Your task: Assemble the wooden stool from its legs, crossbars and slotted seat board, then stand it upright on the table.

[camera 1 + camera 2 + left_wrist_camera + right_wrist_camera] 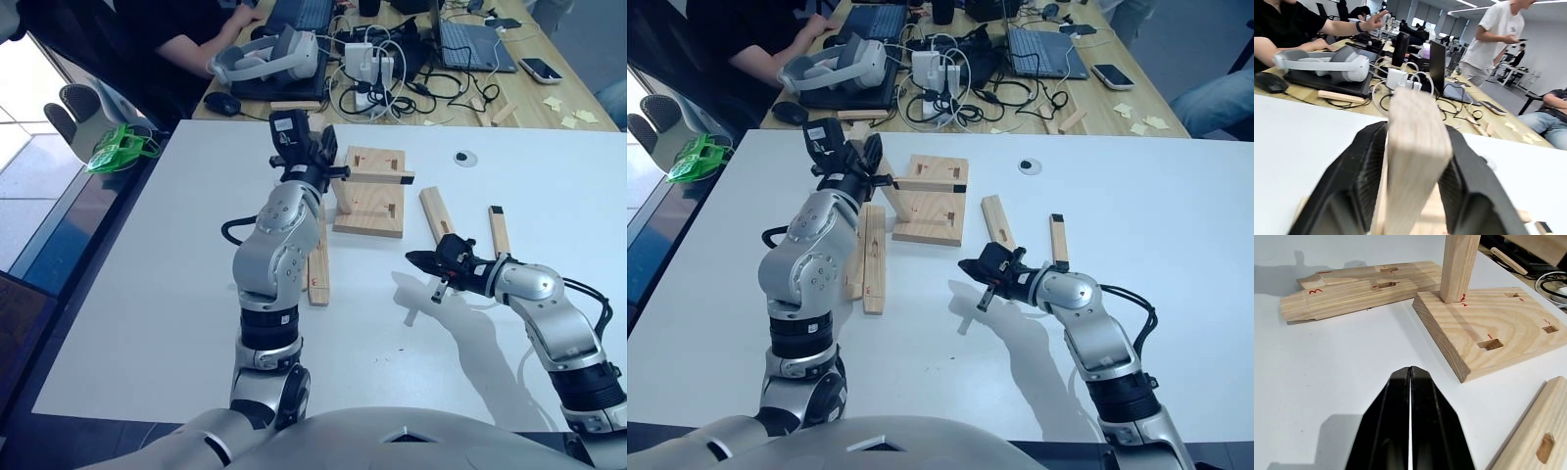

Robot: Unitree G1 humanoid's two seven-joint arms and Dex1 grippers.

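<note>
Currently you are at the first-leg stage. One leg (1459,264) stands in a corner slot of the seat board (1508,323), which lies flat on the table (176,245). Your left gripper (312,168) is clamped on that leg's upper end, with the arm stretched forward over the table. Your right gripper (1410,377) hovers low, just short of the board, its fingers pressed together and holding nothing. Two loose legs (318,269) lie beside the left arm, and two more pieces (437,215) lie right of the board. Judgement: the next move calls for parting the left fingers and collecting another leg, while the right waits by the board.
</note>
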